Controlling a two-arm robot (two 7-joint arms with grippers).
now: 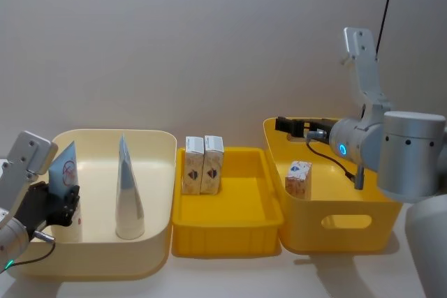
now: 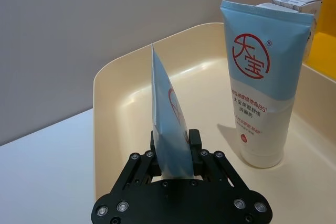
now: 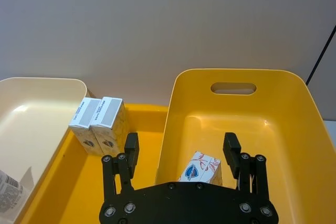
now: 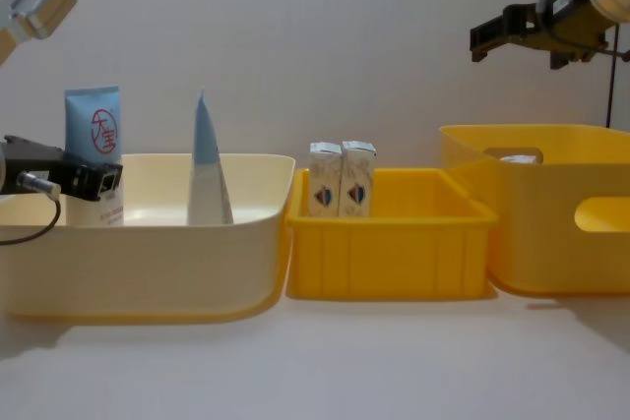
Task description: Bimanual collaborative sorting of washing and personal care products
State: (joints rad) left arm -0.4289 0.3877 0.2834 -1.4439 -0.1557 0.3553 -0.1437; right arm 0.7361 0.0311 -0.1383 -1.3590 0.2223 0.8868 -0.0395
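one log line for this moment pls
left gripper: shut on pale-blue-and-white squeeze tube in cream plastic bin | right gripper: open above white floral carton

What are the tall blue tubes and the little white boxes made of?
The tubes look like soft, slightly shiny plastic: smooth, with a flat crimped top; the left gripper pinches one. The boxes look like thin matte cardboard, with sharp folded edges and printed sides.

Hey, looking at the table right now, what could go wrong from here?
The left gripper holds a squeeze tube upright in the cream bin; released, it might topple toward the other tube. The open right gripper appears to straddle the wall of the yellow bin; descending for the carton, a finger could strike it.
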